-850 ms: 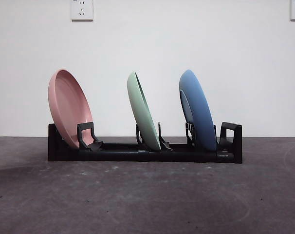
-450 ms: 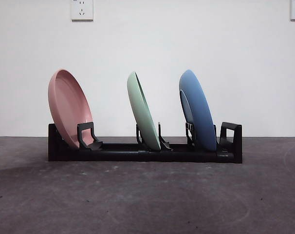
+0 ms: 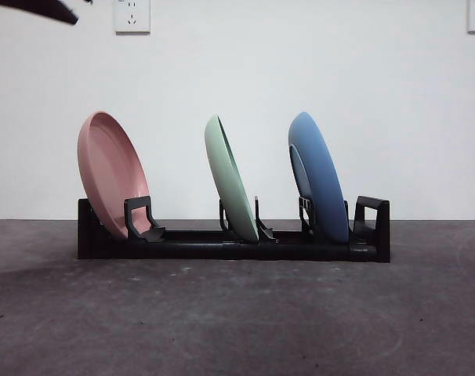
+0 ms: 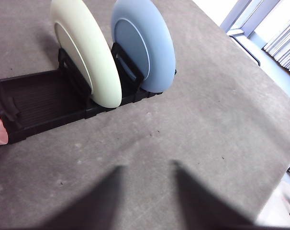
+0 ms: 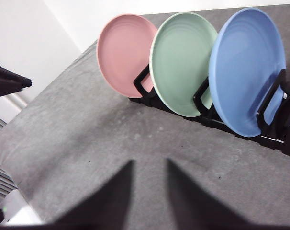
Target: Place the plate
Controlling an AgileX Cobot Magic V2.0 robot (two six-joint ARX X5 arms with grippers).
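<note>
A black rack [image 3: 222, 243] on the grey table holds three plates on edge: a pink plate [image 3: 110, 172] at the left, a green plate [image 3: 230, 178] in the middle and a blue plate [image 3: 317, 176] at the right. All three also show in the right wrist view: the pink plate [image 5: 126, 50], the green plate [image 5: 183, 62] and the blue plate [image 5: 245, 69]. My left gripper [image 4: 147, 191] is open and empty, above the table in front of the rack [image 4: 44, 100]. My right gripper [image 5: 150, 189] is open and empty, back from the rack. A black arm tip [image 3: 41, 9] shows at the top left corner.
The white wall behind the rack carries two sockets [image 3: 132, 14]. The table's edge [image 4: 279, 177] lies to the right in the left wrist view. In the right wrist view the other arm [image 5: 6, 80] juts in past the table's far side.
A black arm tip has come into the top left corner of the front view. The rack and the three plates have not moved.
</note>
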